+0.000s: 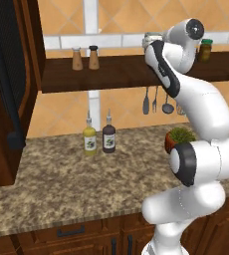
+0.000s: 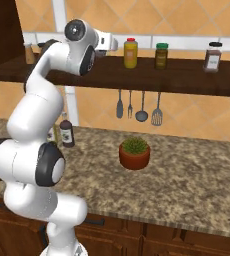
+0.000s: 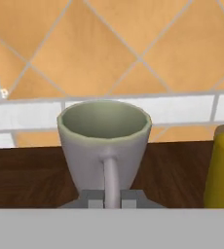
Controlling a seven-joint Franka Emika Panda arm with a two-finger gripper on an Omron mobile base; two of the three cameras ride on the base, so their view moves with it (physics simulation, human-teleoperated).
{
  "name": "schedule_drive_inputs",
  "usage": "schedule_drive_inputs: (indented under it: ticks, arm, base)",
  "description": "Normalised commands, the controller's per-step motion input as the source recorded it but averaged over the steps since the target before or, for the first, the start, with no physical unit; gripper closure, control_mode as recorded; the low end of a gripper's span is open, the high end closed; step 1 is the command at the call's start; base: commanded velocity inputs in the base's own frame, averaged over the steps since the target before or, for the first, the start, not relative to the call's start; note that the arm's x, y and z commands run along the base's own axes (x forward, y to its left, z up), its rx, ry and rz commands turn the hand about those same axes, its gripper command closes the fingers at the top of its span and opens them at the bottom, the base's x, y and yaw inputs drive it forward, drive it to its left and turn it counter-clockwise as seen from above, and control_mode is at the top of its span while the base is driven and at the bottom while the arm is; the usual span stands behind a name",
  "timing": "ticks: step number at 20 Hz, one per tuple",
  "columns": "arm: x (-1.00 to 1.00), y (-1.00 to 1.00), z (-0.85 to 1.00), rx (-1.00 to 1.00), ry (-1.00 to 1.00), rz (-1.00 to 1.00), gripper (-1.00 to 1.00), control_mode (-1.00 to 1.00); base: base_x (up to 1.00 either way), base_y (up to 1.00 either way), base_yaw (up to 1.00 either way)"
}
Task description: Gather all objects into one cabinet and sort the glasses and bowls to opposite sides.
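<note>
**Mug gripped by its handle above the wall shelf**

While the pale grey-white handled mug is held upright just above the open dark wooden wall shelf, the lift should go straight up first, so its base clears the board before any sideways travel. A handle grip lets a vessel swing, so I judge a slow, level carry safest, with the wrist kept from rolling. The yellow bottle with a red cap stands just beside the mug on the shelf; pulling back away from the tiled wall rather than sweeping sideways should avoid knocking it. From there the route runs toward the tall dark brown wooden cabinet with the mesh-panelled door, whose door stands swung out over the speckled granite counter.

In the hand view the two-finger gripper is pinched narrow, its tips pressed on either side of the mug's handle near its lower end. The mug appears to be off the shelf, already raised.
</note>
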Motion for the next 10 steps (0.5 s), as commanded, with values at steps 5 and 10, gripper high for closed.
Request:
schedule_drive_inputs:
  ticks: [5,10]
  arm:
    - [-0.95,-0.26,0.26,0.16,-0.07,0.10,1.00,-1.00]
    - [-1.00,-0.23,0.04,0.03,-0.05,0.15,1.00,-1.00]
  base:
    - [0.00,0.00,0.00]
    - [0.00,0.00,0.00]
